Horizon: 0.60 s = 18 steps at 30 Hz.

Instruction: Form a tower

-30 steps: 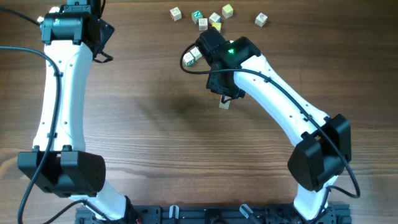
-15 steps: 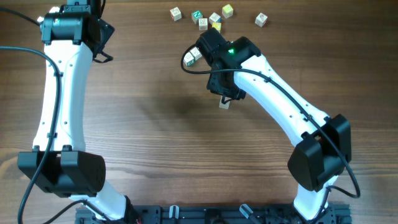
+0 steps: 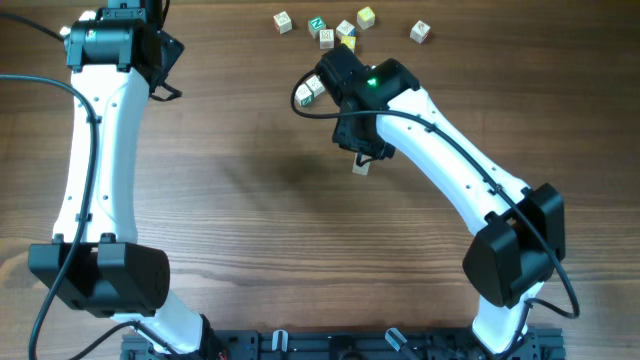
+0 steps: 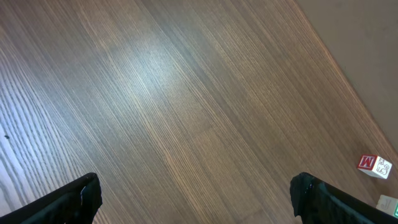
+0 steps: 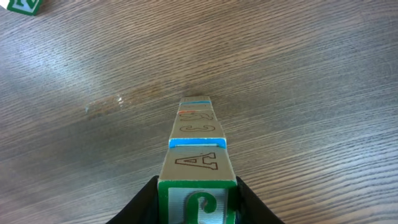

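Note:
The tower (image 5: 194, 127) stands as a narrow stack of lettered cubes, seen from above in the right wrist view. Its top cube (image 5: 197, 163) has an A on one side and a green-framed face toward the camera. My right gripper (image 5: 197, 190) is shut on this top cube, one black finger against each side. From overhead, only the tower's pale base (image 3: 361, 167) shows below the right gripper (image 3: 361, 152). My left gripper (image 4: 196, 199) hangs open over bare wood at the far left (image 3: 165, 62), holding nothing.
Several loose cubes (image 3: 345, 29) lie scattered at the table's far edge, and two more (image 3: 309, 91) sit beside the right arm. A red M cube (image 4: 375, 165) shows in the left wrist view. A green cube (image 5: 22, 5) lies beyond the tower.

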Tool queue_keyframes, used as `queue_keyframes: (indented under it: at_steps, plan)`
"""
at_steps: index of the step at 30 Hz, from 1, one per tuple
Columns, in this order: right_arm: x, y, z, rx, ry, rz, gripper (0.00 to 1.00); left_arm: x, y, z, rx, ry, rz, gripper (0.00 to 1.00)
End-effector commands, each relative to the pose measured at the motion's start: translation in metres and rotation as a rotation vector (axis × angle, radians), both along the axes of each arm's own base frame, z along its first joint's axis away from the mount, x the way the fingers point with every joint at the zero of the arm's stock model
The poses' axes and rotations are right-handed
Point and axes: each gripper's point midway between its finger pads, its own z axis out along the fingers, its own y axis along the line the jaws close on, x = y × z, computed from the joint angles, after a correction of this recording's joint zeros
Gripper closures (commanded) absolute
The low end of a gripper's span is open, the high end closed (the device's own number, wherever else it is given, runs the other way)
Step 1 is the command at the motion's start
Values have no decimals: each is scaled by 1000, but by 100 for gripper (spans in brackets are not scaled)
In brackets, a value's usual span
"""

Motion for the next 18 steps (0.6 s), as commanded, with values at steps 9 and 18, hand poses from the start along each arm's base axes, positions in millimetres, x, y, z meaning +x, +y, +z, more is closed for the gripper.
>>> queue_keyframes:
  at_steps: [9,18]
  plan:
    - [2,-5,-5,-20,2,-23,69,1,4,-1,24,11,0,0]
    - [2,-2,-5,-5,5,-21,69,1,4,-1,24,11,0,0]
